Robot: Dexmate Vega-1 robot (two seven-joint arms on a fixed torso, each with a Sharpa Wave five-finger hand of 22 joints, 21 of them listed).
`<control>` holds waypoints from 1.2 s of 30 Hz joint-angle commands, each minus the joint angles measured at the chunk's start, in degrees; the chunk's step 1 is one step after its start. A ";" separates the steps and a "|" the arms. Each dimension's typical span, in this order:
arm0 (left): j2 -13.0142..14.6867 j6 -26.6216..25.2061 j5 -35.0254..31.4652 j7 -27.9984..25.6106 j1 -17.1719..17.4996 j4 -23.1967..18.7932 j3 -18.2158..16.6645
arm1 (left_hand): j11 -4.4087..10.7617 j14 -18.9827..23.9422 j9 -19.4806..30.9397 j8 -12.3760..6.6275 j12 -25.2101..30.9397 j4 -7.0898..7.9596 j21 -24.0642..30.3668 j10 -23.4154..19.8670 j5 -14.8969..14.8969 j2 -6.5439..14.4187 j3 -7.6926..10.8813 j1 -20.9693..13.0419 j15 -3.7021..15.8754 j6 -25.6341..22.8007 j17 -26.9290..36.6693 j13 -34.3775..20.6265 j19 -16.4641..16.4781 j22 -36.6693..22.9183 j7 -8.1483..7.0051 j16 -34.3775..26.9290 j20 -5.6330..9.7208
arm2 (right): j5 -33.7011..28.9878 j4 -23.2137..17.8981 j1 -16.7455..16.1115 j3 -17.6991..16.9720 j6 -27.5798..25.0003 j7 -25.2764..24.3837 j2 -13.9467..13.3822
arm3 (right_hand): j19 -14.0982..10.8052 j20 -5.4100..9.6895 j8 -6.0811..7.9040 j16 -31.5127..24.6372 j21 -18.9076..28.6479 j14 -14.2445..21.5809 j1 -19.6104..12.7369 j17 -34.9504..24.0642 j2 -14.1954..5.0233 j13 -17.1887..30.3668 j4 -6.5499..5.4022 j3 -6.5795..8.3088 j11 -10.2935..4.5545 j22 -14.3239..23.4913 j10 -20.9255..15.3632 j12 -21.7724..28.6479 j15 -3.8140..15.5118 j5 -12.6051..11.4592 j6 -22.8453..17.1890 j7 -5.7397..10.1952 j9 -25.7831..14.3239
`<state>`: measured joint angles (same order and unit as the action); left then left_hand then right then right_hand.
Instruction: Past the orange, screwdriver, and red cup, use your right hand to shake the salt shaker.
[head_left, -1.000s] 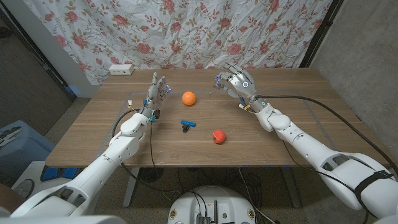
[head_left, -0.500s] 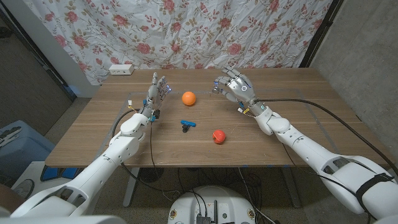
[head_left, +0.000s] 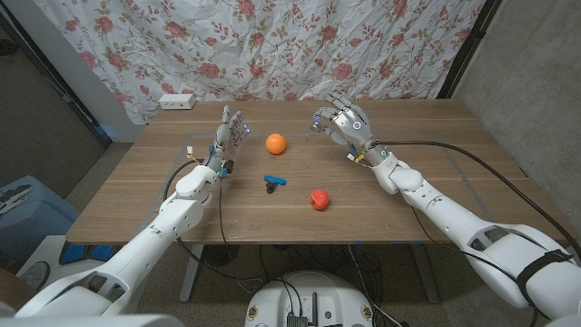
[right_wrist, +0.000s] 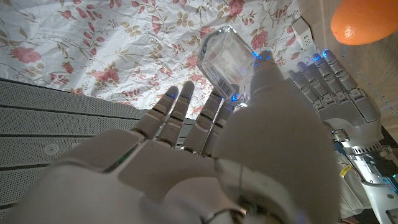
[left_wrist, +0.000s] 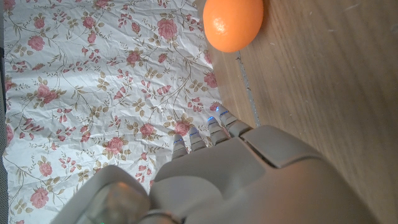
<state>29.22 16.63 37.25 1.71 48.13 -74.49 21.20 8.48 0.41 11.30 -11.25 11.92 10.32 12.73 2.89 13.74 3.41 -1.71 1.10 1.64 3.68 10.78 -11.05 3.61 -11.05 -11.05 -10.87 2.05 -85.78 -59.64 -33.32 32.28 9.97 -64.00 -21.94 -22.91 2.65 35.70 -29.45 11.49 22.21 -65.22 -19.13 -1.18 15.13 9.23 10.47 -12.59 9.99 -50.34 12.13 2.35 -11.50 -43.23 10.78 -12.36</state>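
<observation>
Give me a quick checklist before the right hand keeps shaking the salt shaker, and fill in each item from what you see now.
1. Right hand holds the salt shaker: ok, the clear shaker sits between its fingers in the right wrist view.
2. Shaker lifted off the table: ok, the hand is raised at the far side.
3. Orange, screwdriver and red cup out of the hand's way: ok, all lie apart from it.
4. Left hand holds nothing: ok, fingers point up, nothing in them.
5. Shaker lid on tight: cannot tell.
6. Salt left inside: cannot tell.

orange orange [head_left: 276, 143], red cup [head_left: 318, 198], blue screwdriver [head_left: 273, 182], brown wooden table [head_left: 163, 204], rose-patterned white curtain [head_left: 272, 45]
</observation>
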 commanded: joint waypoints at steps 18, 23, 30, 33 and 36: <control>-0.02 0.00 -0.01 0.01 -0.01 0.03 0.01 | 0.42 0.00 0.35 -0.25 0.19 0.36 0.25 0.10 0.42 5.79 -0.11 0.02 6.03 -0.10 0.34 -0.21 0.19 -0.27 -0.37 -0.29 1.37 | 0.31 1.23 1.15 -6.93 -3.30 0.00 3.04 | -0.27 0.73 0.53 0.32 0.31 0.36 -1.50 0.02 -3.97 0.25 -0.83 0.22 -0.13 0.12 0.36 0.09 7.92 -0.11 -3.23 1.97 -1.05; -0.02 0.00 -0.01 0.00 0.01 0.01 0.00 | 0.49 0.00 0.35 -0.25 0.20 0.36 0.25 0.07 0.42 5.79 -0.11 0.02 6.02 -0.11 0.34 -0.21 0.20 -0.27 -0.39 -0.29 1.38 | 0.69 1.95 1.75 -7.89 -2.26 0.00 3.48 | -0.48 0.53 0.57 0.32 0.38 0.58 -1.03 0.04 -3.96 0.27 -0.99 0.11 -0.12 0.11 0.32 0.13 7.74 -0.08 -3.25 1.98 -1.08; -0.02 0.01 -0.01 0.00 0.00 0.02 0.01 | 0.42 -0.01 0.35 -0.27 0.24 0.36 0.26 -0.01 0.42 5.79 -0.11 0.01 6.04 -0.16 0.34 -0.21 0.21 -0.27 -0.40 -0.29 1.37 | 0.92 2.54 2.07 -8.63 -1.03 0.00 4.48 | -1.07 0.31 0.50 0.30 0.58 0.95 -0.59 0.06 -3.92 0.27 -1.07 0.02 -0.11 0.11 0.20 0.20 7.71 -0.05 -3.19 1.99 -0.97; -0.02 0.00 -0.02 0.00 0.00 0.02 0.01 | 0.45 -0.02 0.35 -0.23 0.22 0.36 0.26 0.02 0.43 5.79 -0.11 0.01 6.06 -0.06 0.34 -0.21 0.23 -0.27 -0.45 -0.28 1.36 | 1.27 2.53 2.16 -9.22 -0.33 0.00 4.93 | -1.49 0.44 0.50 0.26 0.73 1.06 -0.47 0.04 -3.88 0.24 -1.05 -0.02 -0.11 0.11 0.19 0.20 7.78 -0.04 -3.25 1.99 -0.94; -0.02 0.00 -0.01 0.00 0.00 0.02 0.01 | 0.50 0.00 0.35 -0.24 0.21 0.36 0.25 0.05 0.43 5.79 -0.10 0.01 6.05 -0.08 0.34 -0.21 0.20 -0.27 -0.46 -0.29 1.33 | 2.07 2.31 2.23 -10.19 0.89 0.00 5.46 | -1.87 0.63 0.48 0.26 0.85 1.20 -0.11 0.06 -3.81 0.24 -1.15 -0.14 -0.09 0.12 0.15 0.23 7.64 0.00 -3.28 1.99 -0.88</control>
<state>29.19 16.63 37.23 1.71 48.12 -74.47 21.21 8.48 0.41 11.30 -11.25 11.92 10.32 12.73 2.89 13.74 3.41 -1.71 1.10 1.64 3.68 10.78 -11.05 3.61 -11.05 -11.05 -10.87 2.05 -85.07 -57.60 -31.60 24.30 8.24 -64.00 -17.98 -23.95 2.46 35.70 -29.23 11.94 22.85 -65.22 -18.87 -1.19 15.31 8.75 9.98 -12.91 9.99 -50.03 12.13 2.57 -11.46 -43.23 10.78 -12.36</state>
